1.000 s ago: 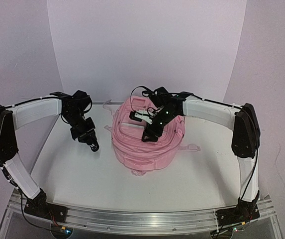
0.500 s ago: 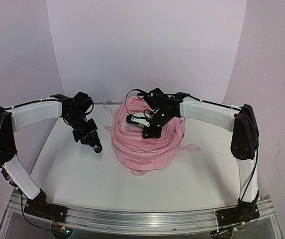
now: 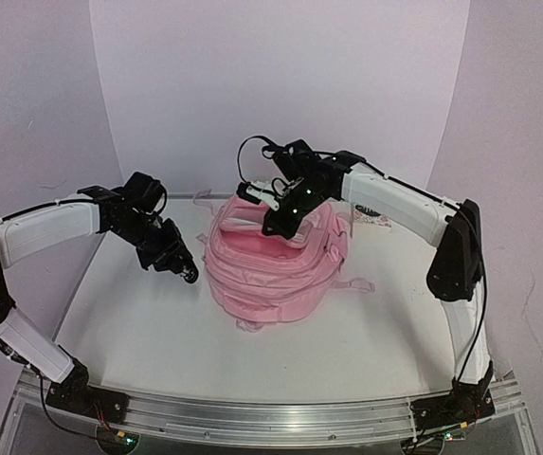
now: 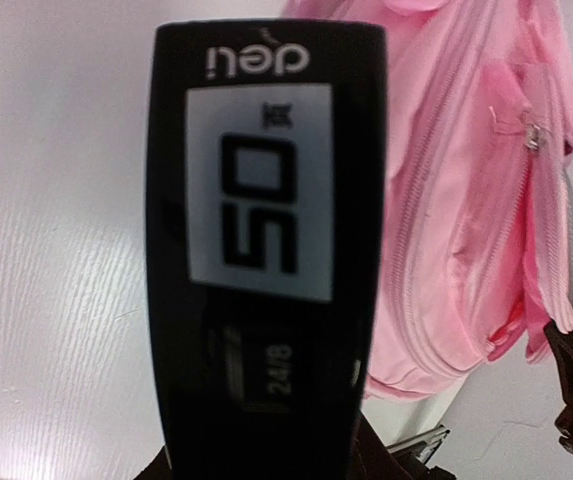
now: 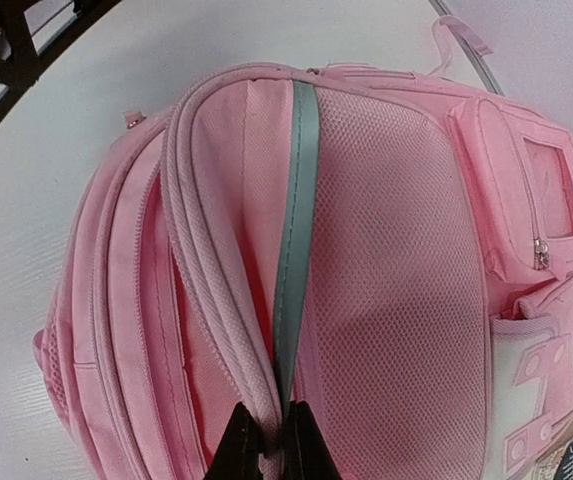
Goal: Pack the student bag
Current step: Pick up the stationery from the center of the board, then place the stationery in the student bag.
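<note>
The student bag (image 3: 269, 277), a big soft pink backpack, lies on the white table with its zipped front side facing up. My right gripper (image 3: 273, 221) is shut on the upper edge of the bag's open compartment, beside its silver reflective strip (image 5: 299, 230), and holds it raised. In the right wrist view the black fingertips (image 5: 243, 442) pinch the fabric from both sides. My left gripper (image 3: 182, 267) hovers just left of the bag, shut on a black stapler (image 4: 266, 250) with a white label reading 50. The stapler hides the left fingers in the left wrist view.
A printed packet (image 3: 371, 217) lies on the table behind the bag's right side. A loose pink strap end (image 3: 358, 284) trails to the bag's right. A white curved backdrop stands close behind, and a metal rail (image 3: 271, 417) runs along the near edge.
My right gripper has shut on the edge of the bag's opening and pulled it up and back, dragging the bag slightly left. My left arm has risen slightly with the stapler.
</note>
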You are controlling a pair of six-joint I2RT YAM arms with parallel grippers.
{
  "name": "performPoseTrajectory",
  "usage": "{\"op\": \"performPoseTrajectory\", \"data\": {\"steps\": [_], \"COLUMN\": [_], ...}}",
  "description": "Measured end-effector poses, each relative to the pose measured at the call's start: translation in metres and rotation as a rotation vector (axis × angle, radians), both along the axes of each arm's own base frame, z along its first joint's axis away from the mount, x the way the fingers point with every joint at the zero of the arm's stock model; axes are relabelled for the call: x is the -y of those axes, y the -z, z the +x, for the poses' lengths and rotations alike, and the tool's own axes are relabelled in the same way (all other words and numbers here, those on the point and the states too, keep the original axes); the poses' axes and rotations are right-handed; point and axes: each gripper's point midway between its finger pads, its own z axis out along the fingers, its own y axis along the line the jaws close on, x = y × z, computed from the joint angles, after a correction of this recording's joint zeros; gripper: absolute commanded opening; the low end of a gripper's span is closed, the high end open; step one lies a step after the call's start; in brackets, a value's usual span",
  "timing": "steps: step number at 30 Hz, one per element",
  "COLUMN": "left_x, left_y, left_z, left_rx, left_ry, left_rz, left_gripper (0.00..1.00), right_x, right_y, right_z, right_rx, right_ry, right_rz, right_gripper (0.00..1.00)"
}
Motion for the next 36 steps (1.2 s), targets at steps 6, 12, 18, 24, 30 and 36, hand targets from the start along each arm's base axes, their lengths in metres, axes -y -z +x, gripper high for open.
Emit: {"op": "performPoseTrajectory", "data": {"steps": [6, 12, 18, 24, 30, 36], "left_x": [0.029, 0.073, 0.099, 0.110, 0.114, 0.123], "left_y": [-0.024, -0.051, -0.050, -0.046, -0.047, -0.037], "left_z": [0.014, 0.020, 0.037, 0.051, 0.055, 0.062], "left_rx": [0.121, 0.233, 0.276, 0.301, 0.324, 0.324], "left_ry": [0.056, 0.162, 0.191, 0.185, 0.173, 0.166], "left_rz": [-0.125, -0.279, -0.368, -0.416, -0.466, -0.511], "left_gripper": [0.00, 0.00, 0.00, 0.00, 0.00, 0.00], "right_x": [-0.025, -0.039, -0.037, -0.035, -0.031, -0.028], "right_y": [-0.010, -0.020, -0.026, -0.031, -0.036, -0.043], "right_z": [0.014, 0.023, 0.036, 0.050, 0.060, 0.070], "right_rx": [-0.071, -0.128, -0.147, -0.121, -0.090, -0.051], "right_ry": [0.093, 0.179, 0.268, 0.354, 0.426, 0.488], "right_rz": [0.109, 0.210, 0.265, 0.304, 0.336, 0.364], "right_gripper": [0.00, 0.00, 0.00, 0.00, 0.00, 0.00]}}
